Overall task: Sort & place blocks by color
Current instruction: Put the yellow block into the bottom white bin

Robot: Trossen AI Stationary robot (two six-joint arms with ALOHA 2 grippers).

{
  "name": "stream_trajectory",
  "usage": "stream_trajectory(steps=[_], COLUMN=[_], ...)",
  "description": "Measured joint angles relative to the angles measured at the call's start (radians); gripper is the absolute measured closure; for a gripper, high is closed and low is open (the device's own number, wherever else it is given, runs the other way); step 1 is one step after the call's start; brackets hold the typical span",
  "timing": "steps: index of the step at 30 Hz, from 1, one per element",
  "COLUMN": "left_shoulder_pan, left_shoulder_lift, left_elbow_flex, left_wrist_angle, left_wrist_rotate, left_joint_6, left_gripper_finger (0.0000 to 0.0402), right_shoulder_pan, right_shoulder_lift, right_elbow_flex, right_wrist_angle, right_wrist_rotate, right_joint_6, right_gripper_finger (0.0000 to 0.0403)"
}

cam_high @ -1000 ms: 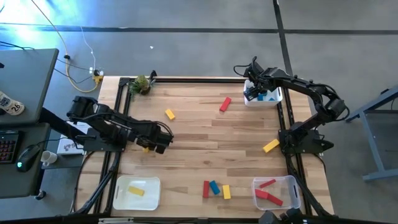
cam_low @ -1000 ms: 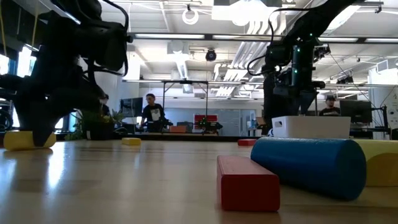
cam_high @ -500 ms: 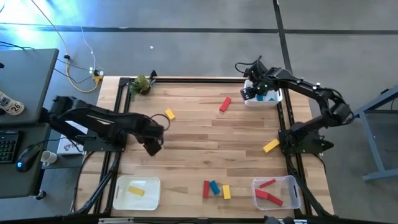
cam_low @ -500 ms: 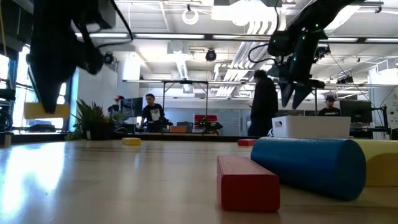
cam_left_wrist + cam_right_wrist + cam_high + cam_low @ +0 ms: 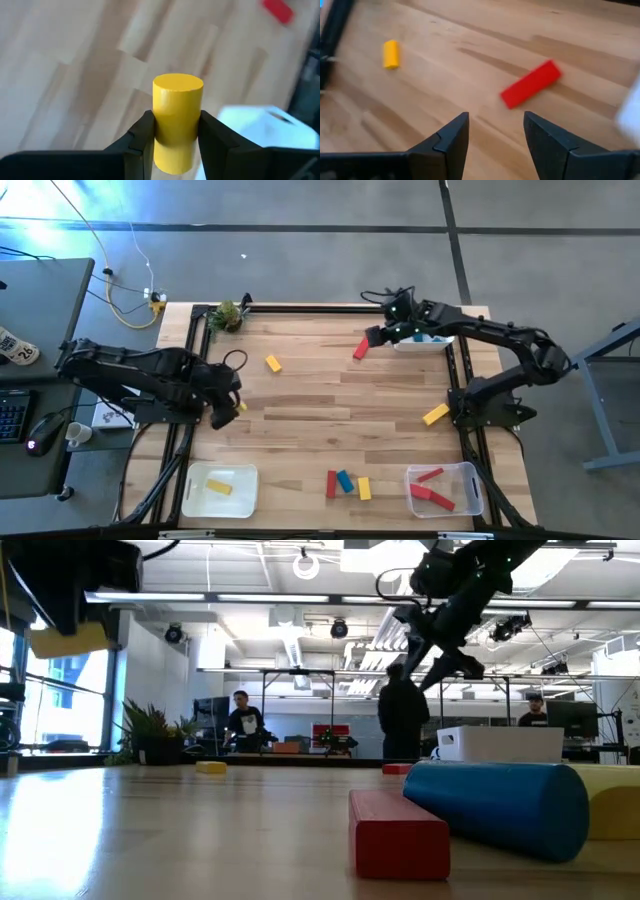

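Left claw gripping yellow cylinder, lifted; right claw agape

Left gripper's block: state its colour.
Yellow block; clearest in the left wrist view.

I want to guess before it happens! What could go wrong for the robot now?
1. The left pincer holds a round yellow block in the air. Round sides can slip, so it might drop and roll away.
2. The right pincer is open near the red bar, which lies at a slant. It may push the bar instead of catching it.
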Motion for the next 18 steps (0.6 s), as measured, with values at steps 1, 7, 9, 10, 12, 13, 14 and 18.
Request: stream_trajectory(steps=[1,7,9,10,12,13,14,18], left_shoulder_pan=[-0.002,-0.094,-0.143,-0.170,-0.231,-0.264,-0.297,-0.438], left_shoulder_lift=[-0.008,-0.007,0.006,0.013,0.030,0.040,0.052,0.127], left_elbow_flex=[0.002,0.082,0.112,0.124,0.139,0.143,0.143,0.143], left_wrist_angle=[-0.002,-0.039,-0.039,-0.038,-0.039,-0.037,-0.037,-0.033], left_wrist_rotate=[0.022,0.108,0.109,0.103,0.067,0.045,0.024,0.006], left_joint_6=[0.017,0.099,0.069,0.048,-0.007,-0.042,-0.084,-0.251], left_gripper_finger=[0.0310,0.0310,0.0310,0.0310,0.0310,0.0310,0.0310,0.0310], right_shoulder_pan=[0.016,0.089,0.106,0.115,0.130,0.136,0.142,0.158], right_shoulder_lift=[0.000,0.000,0.000,0.000,0.000,0.000,0.000,0.000], right_elbow_flex=[0.000,0.000,0.000,0.000,0.000,0.000,0.000,0.000], right_wrist_angle=[0.013,0.048,0.049,0.050,0.051,0.052,0.053,0.053], right_wrist_rotate=[0.000,0.016,0.011,0.008,0.005,0.005,0.004,0.001], right_joint_6=[0.017,0.055,0.061,0.050,0.013,-0.005,-0.023,-0.095], right_gripper_finger=[0.0229,0.0229,0.0229,0.0229,0.0229,0.0229,0.0229,0.0229])
